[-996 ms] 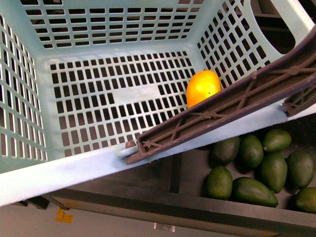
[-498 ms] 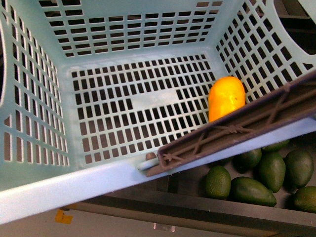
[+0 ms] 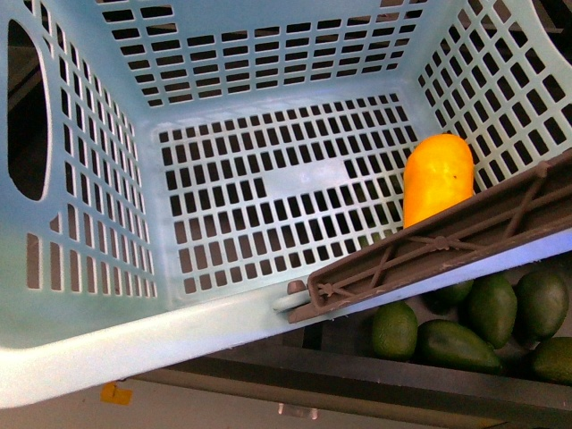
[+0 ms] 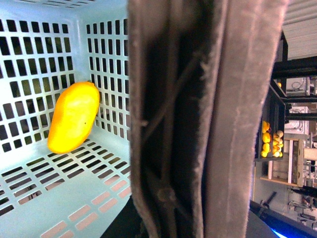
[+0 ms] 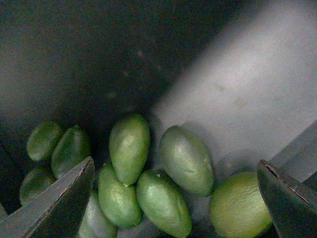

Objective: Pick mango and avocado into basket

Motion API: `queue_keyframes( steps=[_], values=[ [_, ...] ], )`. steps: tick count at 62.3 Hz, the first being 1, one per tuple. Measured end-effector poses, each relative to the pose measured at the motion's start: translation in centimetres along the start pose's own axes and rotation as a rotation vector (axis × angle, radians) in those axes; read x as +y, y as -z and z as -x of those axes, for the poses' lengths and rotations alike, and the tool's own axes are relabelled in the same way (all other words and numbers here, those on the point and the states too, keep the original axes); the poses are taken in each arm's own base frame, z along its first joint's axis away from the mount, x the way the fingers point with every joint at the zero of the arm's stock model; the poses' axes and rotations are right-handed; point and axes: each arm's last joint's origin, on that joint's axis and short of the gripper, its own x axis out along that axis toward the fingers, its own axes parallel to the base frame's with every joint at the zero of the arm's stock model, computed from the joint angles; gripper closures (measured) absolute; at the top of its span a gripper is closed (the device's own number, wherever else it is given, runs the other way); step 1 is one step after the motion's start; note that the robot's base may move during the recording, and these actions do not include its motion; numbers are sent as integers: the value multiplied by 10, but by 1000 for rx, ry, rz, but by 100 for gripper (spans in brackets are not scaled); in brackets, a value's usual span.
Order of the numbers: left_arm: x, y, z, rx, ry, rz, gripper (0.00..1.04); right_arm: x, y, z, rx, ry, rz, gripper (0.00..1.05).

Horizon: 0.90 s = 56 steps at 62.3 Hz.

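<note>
The right gripper (image 5: pixel 174 162) hangs, jaws wide apart, directly above an avocado (image 5: pixel 186 159) whose length slants across the gap.

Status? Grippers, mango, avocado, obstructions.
Right gripper open over avocados, none gripped. Left gripper partly in view. Mango in basket. Brown handle lies across basket's near rim.

Mango (image 3: pixel 438 179) prob. on basket (image 3: pixel 107 349) floor

Brown handle (image 3: pixel 447 241) across near-right basket (image 3: pixel 134 344) corner
</note>
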Motion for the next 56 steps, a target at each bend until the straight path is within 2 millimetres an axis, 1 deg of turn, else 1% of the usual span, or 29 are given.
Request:
queue_keyframes(
  steps=[9, 19, 33, 49, 56],
  values=[
    [0, 0, 0, -5, -4, 0, 89, 22, 22, -32, 65, 1, -42, 9],
    [0, -1, 0, -13, -9, -3, 89, 44, 35, -57, 111, -18, -78, 9],
    [0, 0, 0, -10, -7, -2, 89, 65, 36, -82, 122, -29, -130, 9],
    [0, 0, 0, -7, -5, -3, 89, 78, 40, -104, 131, -21, -147, 9],
    [0, 0, 0, -7, -5, -2, 89, 81, 39, -109, 133, -19, -150, 9]
  ],
)
